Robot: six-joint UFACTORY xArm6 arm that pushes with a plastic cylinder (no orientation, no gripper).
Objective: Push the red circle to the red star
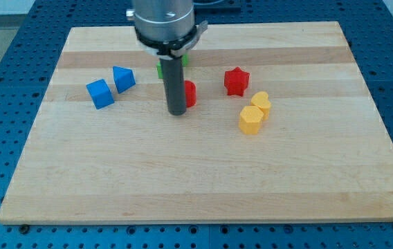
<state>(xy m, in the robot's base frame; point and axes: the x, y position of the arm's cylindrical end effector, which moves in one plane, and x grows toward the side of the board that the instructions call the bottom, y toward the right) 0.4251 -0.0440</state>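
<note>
The red circle [190, 93] sits near the middle of the wooden board, partly hidden behind my rod. The red star [236, 81] lies to its right, a short gap away. My tip [177, 111] rests on the board right at the red circle's left side, touching or nearly touching it.
Two blue blocks lie at the view's left: a cube [100, 93] and a wedge-like one [123, 78]. Two yellow blocks [250, 120] [261, 104] sit below and right of the red star. A green block [160, 68] is mostly hidden behind the rod. The board [203, 180] lies on a blue perforated table.
</note>
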